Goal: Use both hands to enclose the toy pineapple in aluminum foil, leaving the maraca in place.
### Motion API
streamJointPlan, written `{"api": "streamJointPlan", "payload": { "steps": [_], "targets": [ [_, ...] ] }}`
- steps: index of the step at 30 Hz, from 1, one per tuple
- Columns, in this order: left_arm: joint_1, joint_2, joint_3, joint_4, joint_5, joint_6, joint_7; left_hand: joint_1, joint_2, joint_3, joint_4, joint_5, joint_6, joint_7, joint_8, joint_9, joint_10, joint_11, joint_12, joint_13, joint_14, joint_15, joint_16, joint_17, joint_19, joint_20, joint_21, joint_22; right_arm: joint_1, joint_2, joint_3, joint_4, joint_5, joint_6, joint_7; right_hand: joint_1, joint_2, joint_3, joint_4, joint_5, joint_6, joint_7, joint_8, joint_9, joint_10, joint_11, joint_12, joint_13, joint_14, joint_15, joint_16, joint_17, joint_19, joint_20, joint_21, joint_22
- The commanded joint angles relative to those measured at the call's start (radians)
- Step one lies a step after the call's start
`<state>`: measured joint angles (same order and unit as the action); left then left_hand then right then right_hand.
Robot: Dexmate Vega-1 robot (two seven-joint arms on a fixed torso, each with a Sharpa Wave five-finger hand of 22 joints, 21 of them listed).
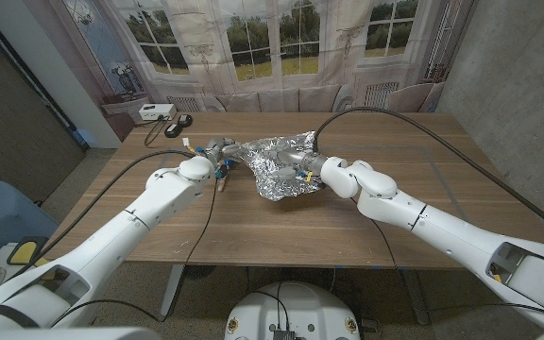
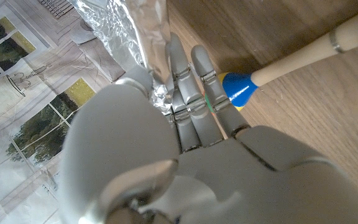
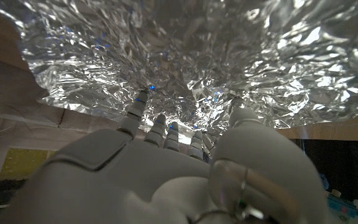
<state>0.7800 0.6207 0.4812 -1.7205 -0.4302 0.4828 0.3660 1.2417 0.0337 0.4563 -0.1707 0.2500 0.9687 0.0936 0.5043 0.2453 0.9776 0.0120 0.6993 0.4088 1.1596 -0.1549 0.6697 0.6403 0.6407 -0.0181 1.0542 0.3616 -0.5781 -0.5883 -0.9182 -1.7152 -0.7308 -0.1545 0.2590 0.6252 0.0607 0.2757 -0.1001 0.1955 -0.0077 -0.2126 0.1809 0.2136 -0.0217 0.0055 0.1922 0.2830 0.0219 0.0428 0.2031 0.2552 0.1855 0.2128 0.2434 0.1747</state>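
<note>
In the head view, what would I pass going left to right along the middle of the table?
Left hand → maraca → foil → right hand.

— How was the light on my feed?

— Even and soft on the table (image 1: 253, 236), with only faint shadows under the arms. The foil (image 1: 277, 165) glared hard, most of all in my right wrist view, where its creases flashed white.

— Any blur?

— Yes. My left hand (image 2: 185, 162) sat too close to the lens and looked soft. The head view bent straight lines at its edges.
</note>
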Motion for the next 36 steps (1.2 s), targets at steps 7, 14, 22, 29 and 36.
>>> {"api": "streamJointPlan", "payload": {
  "steps": [7, 14, 22, 29, 36],
  "targets": [
    [-0.004, 0.006, 0.004, 0.011, -0.015, -0.008, 0.001, -0.014, 0.0, 0.002, 0.011, 0.002, 0.077, 0.052, -0.005, 0.031, 0.15, -0.07, 0.095, 0.183, 0.056, -0.045, -0.003, 0.007, 0.002, -0.009, 0.031, -0.012, 0.055, 0.043, -0.054, 0.102, 0.021, -0.087, 0.086, 0.0, -0.005, -0.004, -0.007, -0.003, -0.017, -0.003, 0.003, -0.001, -0.019, 0.009, 0.001, 0.002, 0.007, 0.007, 0.009, -0.003, 0.01, 0.002, -0.006, 0.004],
    [-0.007, 0.007, 0.007, 0.02, -0.017, -0.025, -0.011, -0.029, 0.002, 0.003, 0.016, 0.002, 0.084, 0.039, -0.014, 0.023, 0.151, -0.082, 0.083, 0.177, 0.055, -0.052, -0.01, 0.01, 0.002, -0.013, 0.048, -0.021, 0.026, 0.037, -0.026, 0.106, 0.099, -0.154, 0.075, -0.023, -0.014, -0.019, -0.001, -0.004, -0.038, -0.004, 0.001, -0.003, -0.048, 0.01, -0.003, -0.001, 0.003, 0.018, 0.01, -0.006, 0.021, 0.004, -0.008, 0.006],
    [-0.019, -0.002, 0.016, 0.042, -0.017, -0.047, -0.028, -0.044, 0.006, 0.008, 0.019, 0.002, 0.078, 0.019, -0.031, 0.014, 0.143, -0.102, 0.067, 0.173, 0.049, -0.059, -0.023, 0.014, -0.006, -0.017, 0.064, -0.034, -0.045, 0.02, 0.024, 0.102, 0.218, -0.209, -0.015, -0.057, -0.028, -0.044, 0.007, 0.0, -0.097, -0.006, -0.001, -0.005, -0.112, 0.003, -0.009, -0.005, -0.007, 0.027, 0.012, -0.01, 0.04, 0.005, -0.012, 0.009],
    [-0.033, -0.007, 0.027, 0.062, -0.007, -0.063, -0.039, -0.056, 0.011, 0.013, 0.021, 0.001, 0.048, 0.004, -0.046, 0.019, 0.138, -0.112, 0.054, 0.17, 0.043, -0.059, -0.035, 0.016, -0.022, -0.012, 0.076, -0.047, -0.082, 0.008, 0.014, 0.102, 0.244, -0.241, -0.101, -0.052, -0.051, -0.06, -0.006, 0.011, -0.134, -0.006, 0.002, -0.005, -0.186, -0.002, -0.014, -0.009, -0.018, 0.024, 0.009, -0.015, 0.063, 0.004, -0.011, 0.011],
    [-0.05, -0.003, 0.046, 0.07, 0.022, -0.08, -0.052, -0.114, -0.004, -0.002, 0.034, -0.012, -0.036, 0.003, -0.092, 0.03, 0.084, -0.122, 0.006, 0.149, -0.005, -0.052, -0.071, 0.018, -0.086, 0.011, 0.092, -0.071, -0.088, 0.001, -0.022, 0.105, 0.206, -0.278, -0.165, 0.0, -0.076, -0.071, -0.037, 0.039, -0.191, -0.008, 0.005, -0.005, -0.282, -0.017, -0.011, -0.017, -0.041, -0.01, 0.005, -0.019, 0.142, 0.0, 0.007, 0.014]
  ]
}}
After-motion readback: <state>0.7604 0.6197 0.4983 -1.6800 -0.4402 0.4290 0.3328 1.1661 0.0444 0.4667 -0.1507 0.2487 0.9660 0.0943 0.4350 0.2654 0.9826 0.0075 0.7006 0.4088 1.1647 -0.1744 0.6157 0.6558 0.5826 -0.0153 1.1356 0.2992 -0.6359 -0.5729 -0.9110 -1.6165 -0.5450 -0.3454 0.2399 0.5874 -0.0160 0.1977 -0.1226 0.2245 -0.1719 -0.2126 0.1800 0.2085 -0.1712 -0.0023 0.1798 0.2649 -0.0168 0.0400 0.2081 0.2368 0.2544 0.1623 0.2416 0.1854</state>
